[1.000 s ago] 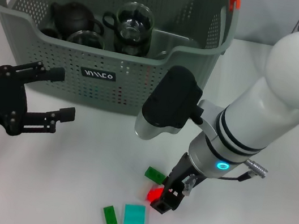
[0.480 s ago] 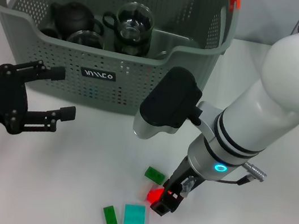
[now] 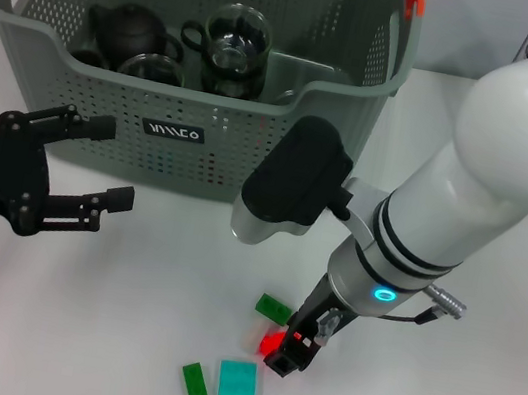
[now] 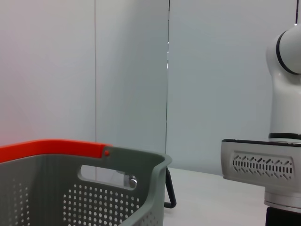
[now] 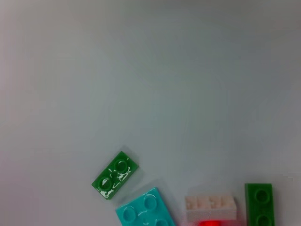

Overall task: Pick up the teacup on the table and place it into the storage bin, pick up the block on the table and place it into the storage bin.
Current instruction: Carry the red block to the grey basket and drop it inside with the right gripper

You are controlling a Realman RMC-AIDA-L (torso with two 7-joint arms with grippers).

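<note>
**Right gripper down on red block; teaware already in bin**

The left gripper [image 3: 71, 170] hangs over the bench [image 3: 99, 332] at the left, just in front of the storage bin [image 3: 178, 133]. Its fingers are spread and hold nothing. It appears idle, kept out of the working area.

The storage bin stands at the back, left of centre. Inside it lie a dark teapot [image 3: 130, 31], a glass teacup with a black handle [image 3: 234, 43] and a second glass piece [image 3: 152, 67]. No teacup is seen on the bench, so the teacup half of the task looks complete.

Right of centre, the blocks lie loose on the bench in front of the bin: a green block [image 3: 194, 383], a teal block [image 3: 238, 381], another green block [image 3: 273, 309] and the red block [image 3: 270, 343]. The right wrist view shows them close together but apart, the red one beside a pale piece [image 5: 210, 208].

The right gripper [image 3: 291, 352] reaches steeply down, its tips at the red block, the likely pick. Whether its fingers are pinching the block or merely beside it cannot be told. The steep approach probably avoids disturbing the neighbouring blocks.
</note>
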